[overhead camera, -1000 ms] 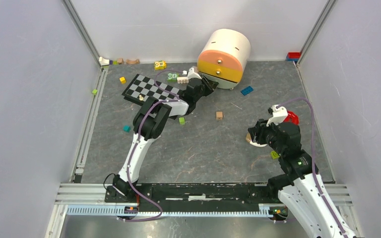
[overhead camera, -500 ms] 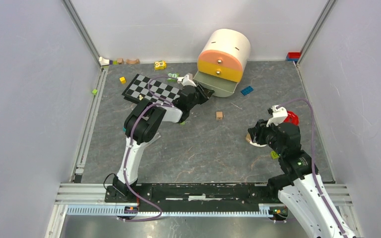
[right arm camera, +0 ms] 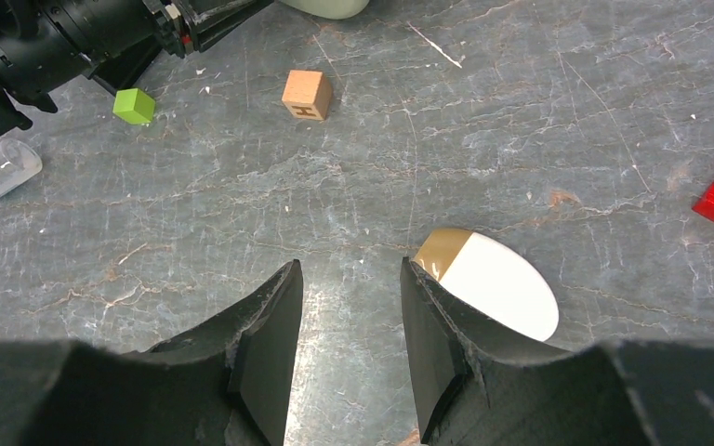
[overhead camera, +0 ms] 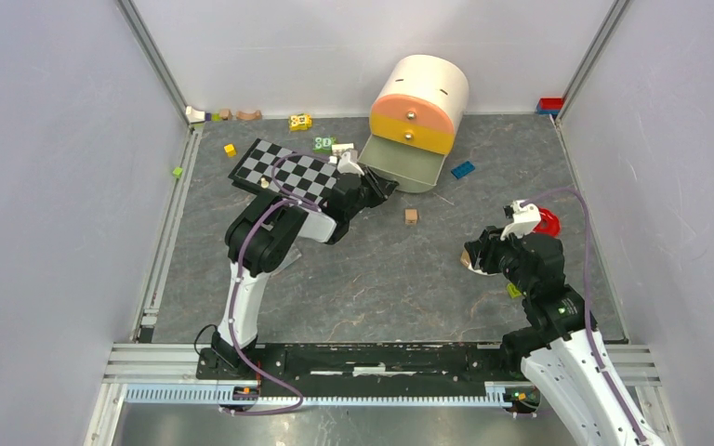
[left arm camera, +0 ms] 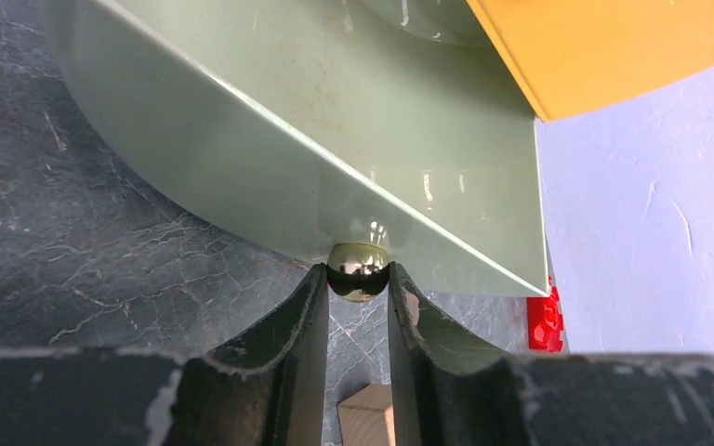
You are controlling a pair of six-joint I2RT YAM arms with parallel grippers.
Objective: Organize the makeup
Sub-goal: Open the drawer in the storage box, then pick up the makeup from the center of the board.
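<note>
The white egg-shaped sponge with a tan base (right arm camera: 497, 283) lies on the grey bench (right arm camera: 539, 121), just beside the right hand (right arm camera: 351, 271), which is apart and empty. The left hand (left arm camera: 356, 281) is clamped on the round metal knob (left arm camera: 358, 268) of the sage-green drawer (left arm camera: 335, 121). The drawer-opening step seems in hand; next, the right hand must straddle the sponge.

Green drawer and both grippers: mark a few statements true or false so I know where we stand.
1. The left gripper is shut on the knob of the green drawer. True.
2. The green drawer sits flush under the yellow drawer. False: it sticks out in front of it.
3. The right gripper holds the white egg-shaped sponge. False: its jaws are open and empty, and the sponge lies on the table beside them.
4. A wooden cube lies on the table. True.
</note>
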